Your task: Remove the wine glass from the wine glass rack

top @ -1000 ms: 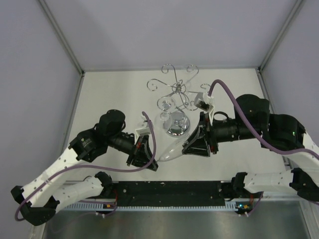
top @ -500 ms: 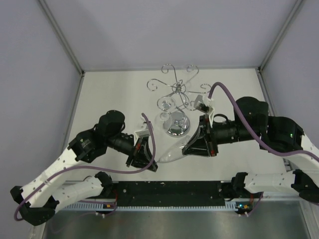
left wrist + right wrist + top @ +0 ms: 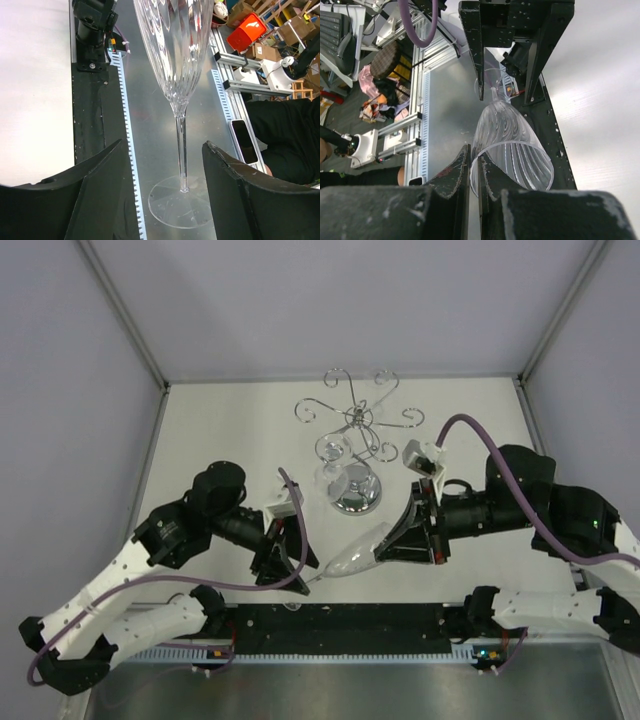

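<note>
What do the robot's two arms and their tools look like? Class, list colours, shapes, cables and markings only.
Both the left arm and right arm have white lower links and bulky black upper joints. The left tool and right tool are black wedges, each with two flat fingers. A purple cable loops along each arm. A green light shows on the right arm.

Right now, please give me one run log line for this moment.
right gripper: shut on glass rim | left gripper: open, astride stem | glass: off rack, sideways between grippers
</note>
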You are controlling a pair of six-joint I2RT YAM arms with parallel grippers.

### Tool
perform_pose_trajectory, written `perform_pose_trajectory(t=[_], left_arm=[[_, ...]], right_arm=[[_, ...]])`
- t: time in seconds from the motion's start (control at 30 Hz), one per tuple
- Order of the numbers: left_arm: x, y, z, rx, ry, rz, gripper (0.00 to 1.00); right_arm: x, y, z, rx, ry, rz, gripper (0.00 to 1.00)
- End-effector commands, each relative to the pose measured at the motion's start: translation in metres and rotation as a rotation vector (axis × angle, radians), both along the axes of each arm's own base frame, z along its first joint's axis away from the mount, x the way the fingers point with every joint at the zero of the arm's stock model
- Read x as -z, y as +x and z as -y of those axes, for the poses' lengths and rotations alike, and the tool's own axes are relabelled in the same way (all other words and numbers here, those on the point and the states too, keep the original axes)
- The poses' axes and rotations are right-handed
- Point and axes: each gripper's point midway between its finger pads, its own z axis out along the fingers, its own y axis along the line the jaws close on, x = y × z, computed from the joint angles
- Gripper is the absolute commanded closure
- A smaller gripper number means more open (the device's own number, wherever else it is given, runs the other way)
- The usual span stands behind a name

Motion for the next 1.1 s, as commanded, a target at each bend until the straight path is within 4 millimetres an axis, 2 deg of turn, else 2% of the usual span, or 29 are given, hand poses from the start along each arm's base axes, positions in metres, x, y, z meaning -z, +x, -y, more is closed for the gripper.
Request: perform_pose_trajectory(t=[0.0, 0.13, 0.3, 0.5, 0.67, 0.83, 0.93, 1.07], left_arm=[[-0.015, 0.004, 0.003, -0.001, -0.072, 0.084, 0.32], [-0.012, 0.021, 0.010, -0.083, -0.036, 0.102, 0.32], [-0.017, 0.049, 0.017, -0.232, -0.014, 0.133, 0.32], [-0.034, 0.075, 0.012, -0.417, -0.006, 0.176, 0.32], [-0.035, 0.108, -0.005, -0.651, 0.069, 0.201, 0.32], [-0.035, 0.105, -0.010, -0.668, 0.059, 0.189, 0.32], [-0.033, 0.101, -0.012, -0.667, 0.052, 0.183, 0.32], [-0.031, 0.097, -0.014, -0.659, 0.050, 0.178, 0.32]], right_arm=[[-0.017, -0.001, 0.004, 0.002, 0.076, 0.023, 1.00], [-0.007, 0.002, 0.010, 0.031, 0.042, 0.027, 1.00], [0.020, 0.015, 0.017, 0.118, -0.051, 0.025, 1.00], [0.057, 0.046, 0.030, 0.304, -0.201, 0.036, 1.00], [0.087, 0.086, 0.047, 0.527, -0.330, 0.045, 1.00], [0.111, 0.137, 0.074, 0.751, -0.406, 0.004, 1.00], [0.119, 0.166, 0.090, 0.860, -0.420, -0.015, 1.00], [0.124, 0.194, 0.108, 0.969, -0.442, -0.017, 1.00]])
